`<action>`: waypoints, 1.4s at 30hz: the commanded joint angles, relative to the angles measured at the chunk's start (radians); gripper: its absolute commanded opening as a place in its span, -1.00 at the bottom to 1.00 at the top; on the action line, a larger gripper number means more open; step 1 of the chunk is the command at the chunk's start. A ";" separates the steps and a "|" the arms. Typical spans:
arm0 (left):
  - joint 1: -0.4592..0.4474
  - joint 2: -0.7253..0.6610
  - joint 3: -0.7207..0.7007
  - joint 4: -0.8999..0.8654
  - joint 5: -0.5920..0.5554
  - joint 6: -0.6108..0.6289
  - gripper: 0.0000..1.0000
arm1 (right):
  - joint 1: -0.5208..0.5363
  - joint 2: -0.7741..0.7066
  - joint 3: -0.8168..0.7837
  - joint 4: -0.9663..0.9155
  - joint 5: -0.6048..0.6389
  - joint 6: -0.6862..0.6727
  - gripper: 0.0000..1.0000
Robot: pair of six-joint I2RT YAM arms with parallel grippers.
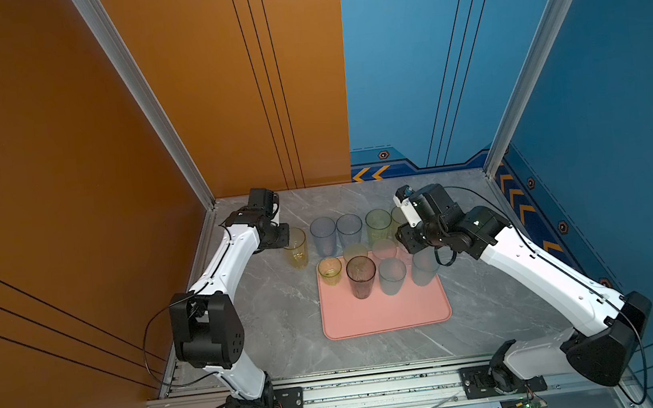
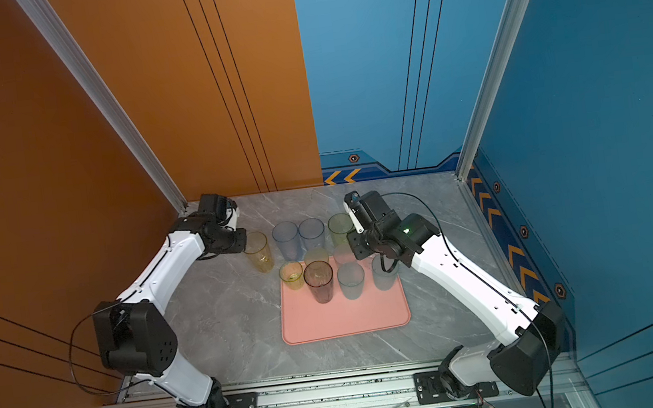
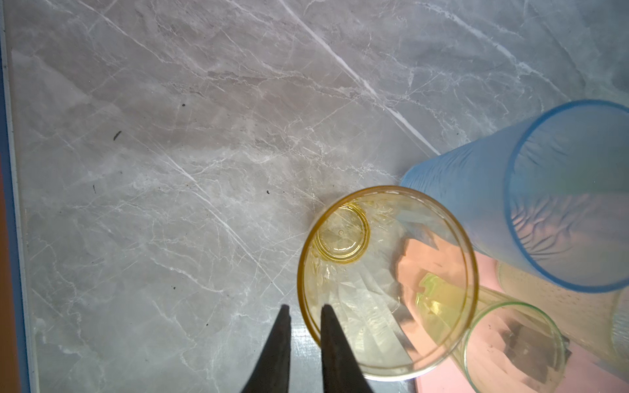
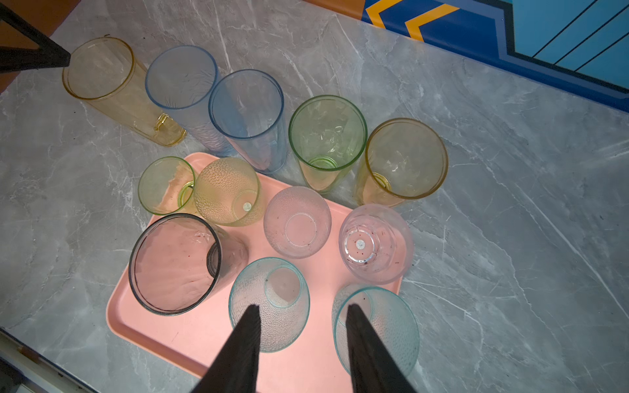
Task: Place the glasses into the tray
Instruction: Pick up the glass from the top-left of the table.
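The tall yellow glass (image 1: 295, 248) (image 3: 388, 282) stands on the table left of the pink tray (image 1: 383, 311) (image 4: 190, 333). My left gripper (image 3: 305, 308) (image 1: 284, 237) is part open just above its rim. Two blue glasses (image 1: 323, 236) (image 1: 349, 229), a green one (image 1: 378, 224) and an amber one (image 4: 405, 158) stand in a row behind the tray. Several glasses stand on the tray, among them a tall grey one (image 1: 361, 276) and two teal ones (image 4: 269, 304) (image 4: 377, 330). My right gripper (image 4: 304, 308) hangs open above the teal pair, holding nothing.
The near half of the tray is bare. Grey marble table (image 1: 288, 322) lies to the left, right and front of it. The orange wall (image 1: 65, 201) is close behind my left arm, and the blue wall (image 1: 602, 140) flanks my right arm.
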 commanded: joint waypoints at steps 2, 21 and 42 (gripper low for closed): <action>0.008 0.023 0.043 -0.023 0.012 0.020 -0.63 | -0.011 -0.012 -0.016 0.015 -0.017 0.015 -0.18; 0.008 0.092 0.078 -0.030 0.010 0.032 -0.80 | -0.027 0.003 -0.024 0.021 -0.033 0.017 -0.18; -0.030 -0.067 0.107 -0.124 -0.095 0.068 -1.00 | -0.050 -0.043 -0.098 0.061 -0.061 0.022 -0.18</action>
